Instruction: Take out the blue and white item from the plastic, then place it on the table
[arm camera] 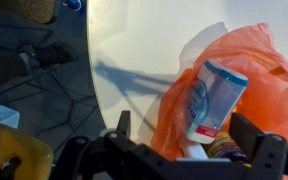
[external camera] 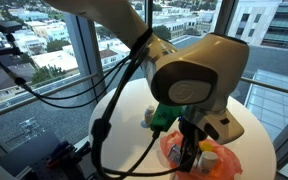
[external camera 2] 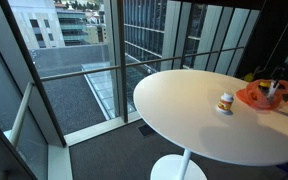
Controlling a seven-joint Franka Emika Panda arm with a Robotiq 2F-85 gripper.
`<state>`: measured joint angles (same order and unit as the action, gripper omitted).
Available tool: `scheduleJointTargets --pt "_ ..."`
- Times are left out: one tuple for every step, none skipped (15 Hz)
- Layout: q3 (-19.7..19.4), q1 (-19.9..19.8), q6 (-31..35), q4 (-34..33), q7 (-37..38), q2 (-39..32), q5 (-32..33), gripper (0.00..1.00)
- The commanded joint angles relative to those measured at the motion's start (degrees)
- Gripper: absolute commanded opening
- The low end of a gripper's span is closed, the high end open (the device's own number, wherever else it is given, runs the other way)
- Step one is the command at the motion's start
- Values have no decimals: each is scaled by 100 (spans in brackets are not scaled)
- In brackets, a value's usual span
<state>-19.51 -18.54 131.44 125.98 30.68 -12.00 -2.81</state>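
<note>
In an exterior view the surface [external camera 2: 174,110] lies bare across its whole left and near side, leaving an open way in from there. On the right, a small white bottle [external camera 2: 225,102] stands just beside the orange plastic [external camera 2: 256,96] and blocks a low pass from the left. In the wrist view the tool [arm camera: 185,126] has its fingers spread wide, and the blue and white item [arm camera: 216,95] lies ahead between them with plastic folds crowding both its sides. Window glass [external camera 2: 144,40] closes off the far side. Black cables [external camera: 104,110] hang beside the arm.
</note>
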Motion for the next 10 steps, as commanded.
scheduleJointTargets --pt "-11 130 90 -232 281 -372 -189 100" --pt "0 160 132 -245 303 -442 -219 100" --pt "11 193 159 -271 330 -507 -241 100" --pt "23 237 228 -284 340 -564 -255 100" --pt "31 282 299 -305 351 -618 -265 100" --pt "36 322 341 -337 360 -676 -279 100" --pt "38 358 382 -362 384 -722 -283 100" --pt "41 396 460 -380 415 -776 -276 100" --pt "39 434 540 -391 433 -824 -262 100" --pt "37 470 607 -403 455 -870 -249 100"
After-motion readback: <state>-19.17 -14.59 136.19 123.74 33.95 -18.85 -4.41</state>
